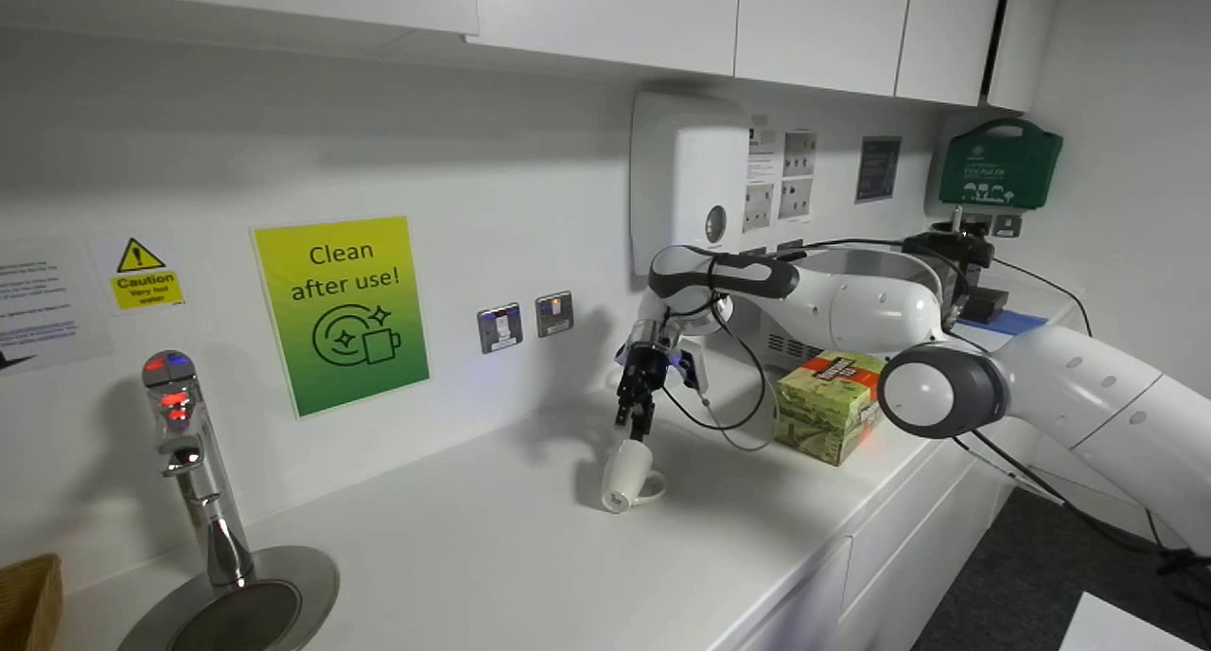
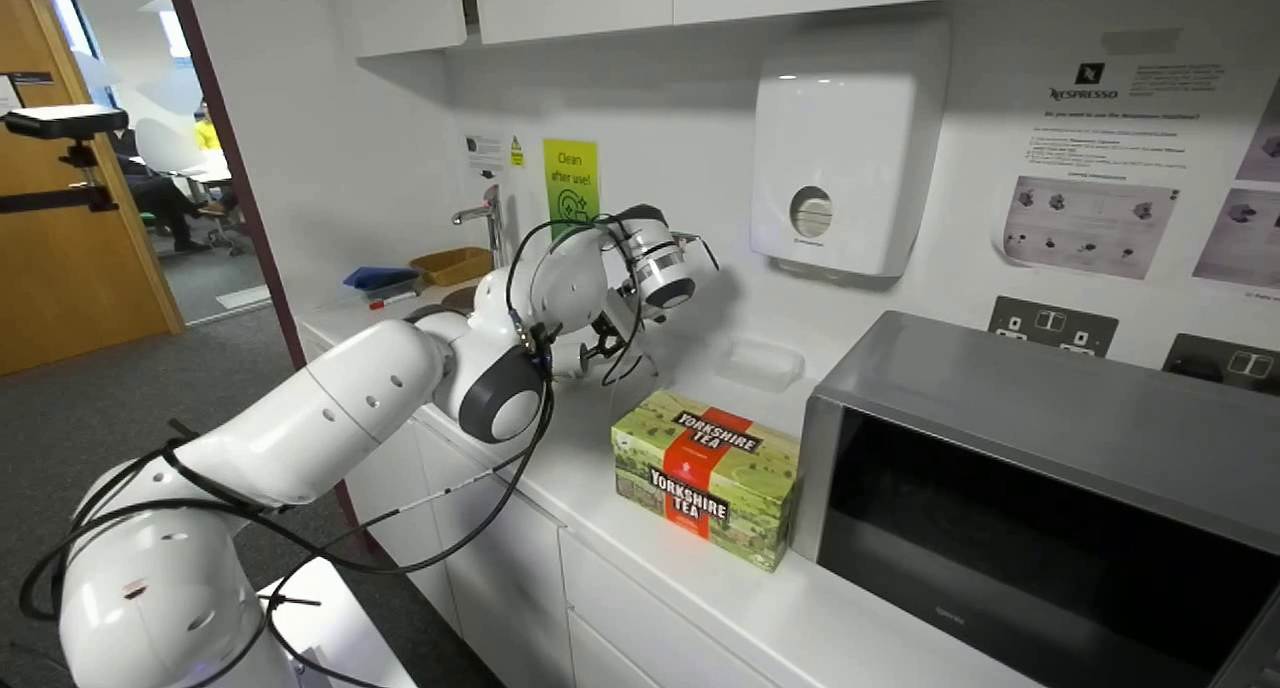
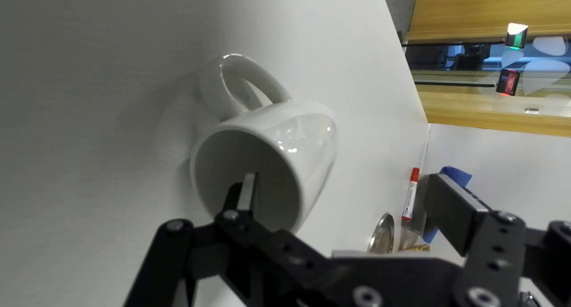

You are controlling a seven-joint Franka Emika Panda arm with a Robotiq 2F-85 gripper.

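White mug (image 3: 279, 139) lies tipped between back and front edges of the worktop (image 1: 492, 556). Approach still under way, grip not yet made: gripper (image 3: 342, 177) spread wide, one finger (image 3: 246, 195) at mug's mouth, contact unclear.

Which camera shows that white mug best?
The wrist view: the white mug is large, its handle and open mouth showing. An exterior view shows the mug small, tipped over; elsewhere I can't make it out.
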